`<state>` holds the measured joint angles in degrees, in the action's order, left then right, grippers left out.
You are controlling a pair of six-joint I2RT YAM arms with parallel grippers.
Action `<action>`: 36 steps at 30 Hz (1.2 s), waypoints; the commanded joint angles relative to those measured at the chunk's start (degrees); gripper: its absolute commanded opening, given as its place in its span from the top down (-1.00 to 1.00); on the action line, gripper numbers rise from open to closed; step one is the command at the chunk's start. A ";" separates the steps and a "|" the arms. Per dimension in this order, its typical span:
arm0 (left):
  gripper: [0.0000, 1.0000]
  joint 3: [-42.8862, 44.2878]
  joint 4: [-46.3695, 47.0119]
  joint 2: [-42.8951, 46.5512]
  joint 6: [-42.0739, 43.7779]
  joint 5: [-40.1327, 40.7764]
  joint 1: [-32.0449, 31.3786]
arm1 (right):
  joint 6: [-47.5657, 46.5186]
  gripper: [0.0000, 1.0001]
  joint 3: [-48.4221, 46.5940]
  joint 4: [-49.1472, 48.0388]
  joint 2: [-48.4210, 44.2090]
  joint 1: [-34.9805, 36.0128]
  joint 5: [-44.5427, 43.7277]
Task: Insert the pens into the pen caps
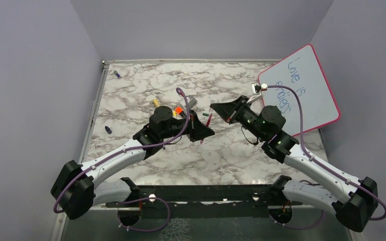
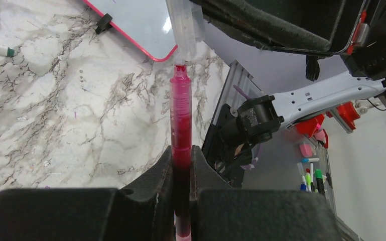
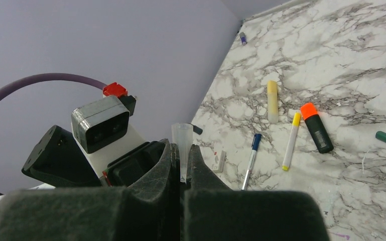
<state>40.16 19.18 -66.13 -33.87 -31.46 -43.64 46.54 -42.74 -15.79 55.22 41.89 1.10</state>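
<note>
Left wrist, red pen (image 2: pixel 181 125) touching cap (image 2: pixel 183 27) (clear)

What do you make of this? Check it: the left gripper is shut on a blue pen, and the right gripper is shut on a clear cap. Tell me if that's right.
One detail is wrong. The pen in the left gripper is red, not blue, as the left wrist view shows. The rest stands: the right gripper is shut on a clear cap.

A robotics lab test cell: a marble-patterned tabletop (image 1: pixel 140 90) boxed in by plain lilac walls (image 1: pixel 30 75) on the left, far and right, with two cabled robot arms (image 1: pixel 115 159) bolted to a black rail (image 1: pixel 206 193) at the near edge.
</note>
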 commanded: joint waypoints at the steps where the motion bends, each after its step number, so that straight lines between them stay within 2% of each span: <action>1: 1.00 1.30 2.04 1.31 -0.39 0.09 -0.24 | 0.70 0.95 0.43 -1.56 -1.21 -0.23 2.25; 17: 1.00 0.79 2.06 2.50 -0.24 -0.22 -0.22 | 0.57 0.94 1.25 -0.76 -1.38 -0.23 1.30; 36: 1.00 2.38 2.25 3.18 -1.54 5.09 -0.22 | -0.20 0.93 1.81 -1.65 -0.27 -0.23 7.57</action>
<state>40.51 19.25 -64.75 -34.72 -29.78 -43.64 46.70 -41.89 -15.86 54.74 41.87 4.84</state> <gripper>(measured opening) 0.107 0.045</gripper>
